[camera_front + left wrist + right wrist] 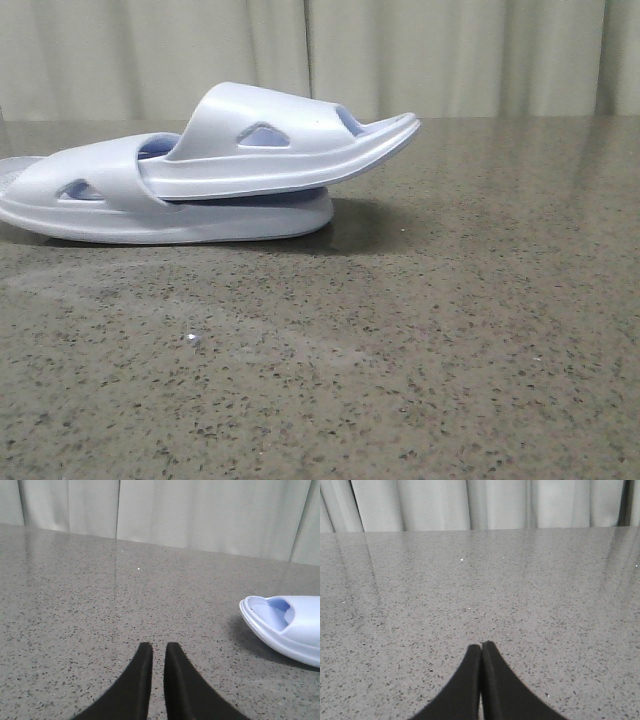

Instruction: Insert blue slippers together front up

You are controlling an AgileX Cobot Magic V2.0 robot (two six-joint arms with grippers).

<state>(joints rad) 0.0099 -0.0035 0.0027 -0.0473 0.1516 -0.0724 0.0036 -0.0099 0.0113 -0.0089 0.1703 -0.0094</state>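
Observation:
Two blue slippers lie nested at the table's far left in the front view. The lower slipper (120, 205) lies flat on its sole. The upper slipper (290, 150) is pushed under the lower one's strap, and its free end tilts up to the right. One slipper end (287, 625) shows in the left wrist view, off to one side and apart from my left gripper (159, 650). That gripper holds nothing, with only a narrow slit between its fingers. My right gripper (481, 647) is shut and empty over bare table. Neither gripper shows in the front view.
The speckled grey-brown stone tabletop (420, 340) stretches in front of and to the right of the slippers. A pale curtain (480, 55) hangs behind the table's far edge.

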